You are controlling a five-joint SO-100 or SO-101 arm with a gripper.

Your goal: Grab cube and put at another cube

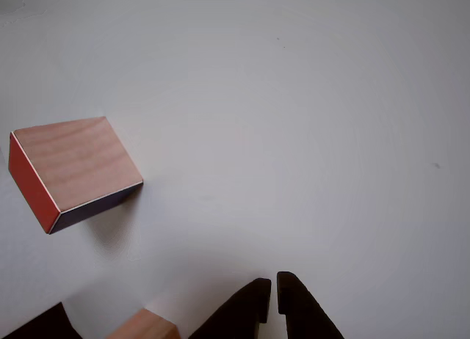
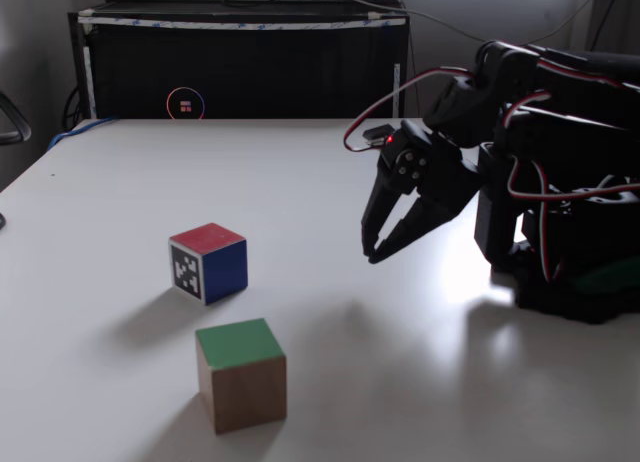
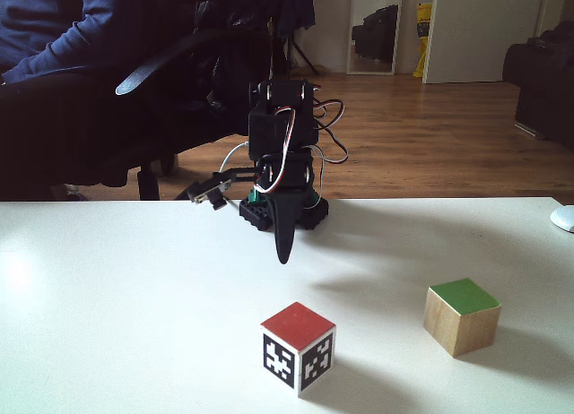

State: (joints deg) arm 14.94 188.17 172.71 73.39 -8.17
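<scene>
The cube [image 2: 241, 374] sits low and centre in a fixed view, green face up and bare wood sides toward the camera, turned slightly so one vertical edge faces forward; being a cube, it has no long axis. In another fixed view it stands at the lower right [image 3: 462, 316], again green side up. In the other view only a wooden corner of it [image 1: 145, 326] pokes in at the bottom edge, the rest cut off. The another cube [image 2: 209, 263] lies just up and left of it, apart from it, red face up, a blue side to the right and a black-and-white marker on the left side; from the opposite side [image 3: 299, 348] two marker faces show. In the other view [image 1: 71, 170] it is seen at the left, its red face wholly inside the frame. The gripper [image 2: 372, 253] hangs above the white table [image 2: 330, 182], tips pointing down, well right of both cubes; its jaws are almost closed with a thin slit between them [image 1: 273, 295], holding nothing. The arm's base is shadowed and hard to read.
</scene>
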